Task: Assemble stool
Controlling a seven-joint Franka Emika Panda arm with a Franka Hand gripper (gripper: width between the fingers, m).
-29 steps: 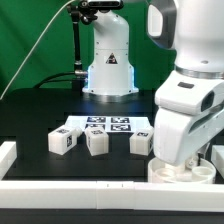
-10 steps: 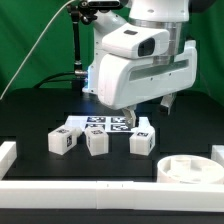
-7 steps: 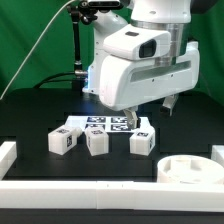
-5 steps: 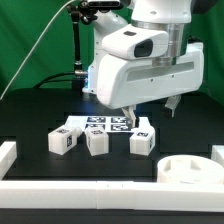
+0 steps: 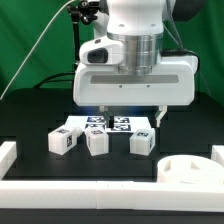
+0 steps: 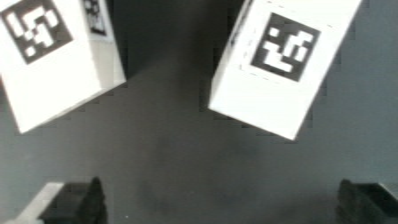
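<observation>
Pincer point(image 5: 134, 117) spread wide above legs point(image 5: 142, 143)

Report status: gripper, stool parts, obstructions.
Gripper open, empty, above legs. Seat disc at exterior view's right, no legs attached. Nothing in the way.

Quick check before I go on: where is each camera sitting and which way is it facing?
Exterior view: off the arm, low beside the table, facing the robot's base across three legs, marker board and seat disc; arm and open gripper show.
Wrist view: on the wrist, looking down at two tagged legs; the fingertips show.
Shared: legs and the gripper.
</observation>
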